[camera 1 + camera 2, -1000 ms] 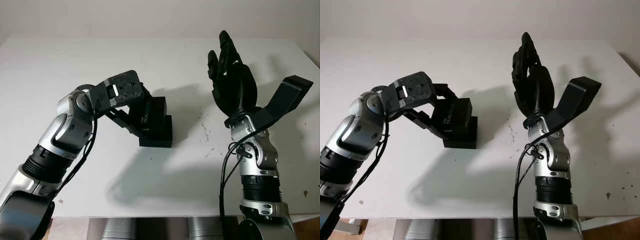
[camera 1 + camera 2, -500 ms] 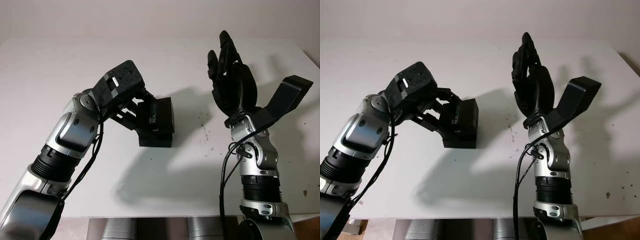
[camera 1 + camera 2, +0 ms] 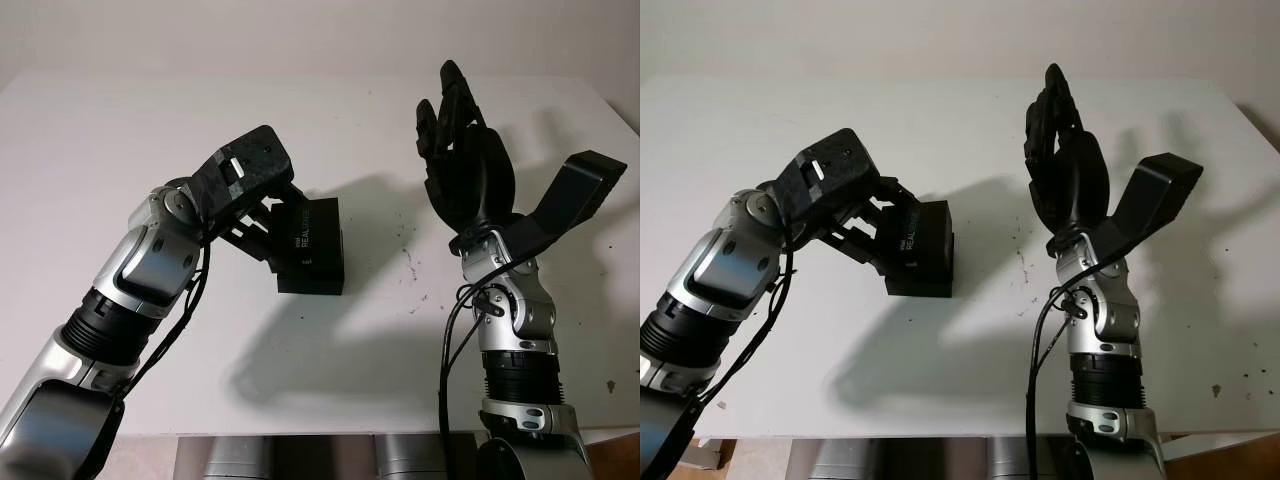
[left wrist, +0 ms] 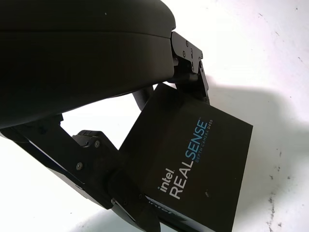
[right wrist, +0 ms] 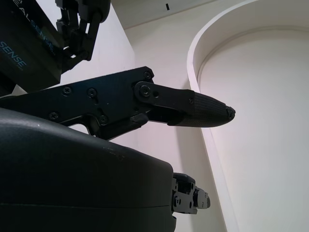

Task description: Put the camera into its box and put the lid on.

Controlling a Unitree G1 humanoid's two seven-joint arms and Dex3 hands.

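Lid step imo: left hand (image 3: 262,205) grips the lid (image 3: 312,238) tilted over the box (image 3: 312,277) on the table (image 3: 300,120). Next: level it, press down. Right hand (image 3: 462,150) open, raised.

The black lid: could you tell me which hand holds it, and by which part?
The left hand grips the lid by its left edge, tilted over the box; the right hand is open, raised.

Bright, sharp; soft shadows on table (image 3: 90,150)

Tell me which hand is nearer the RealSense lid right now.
Left. The left hand has its fingers clamped on the lid over the box; the right hand is open, raised well off to the side.
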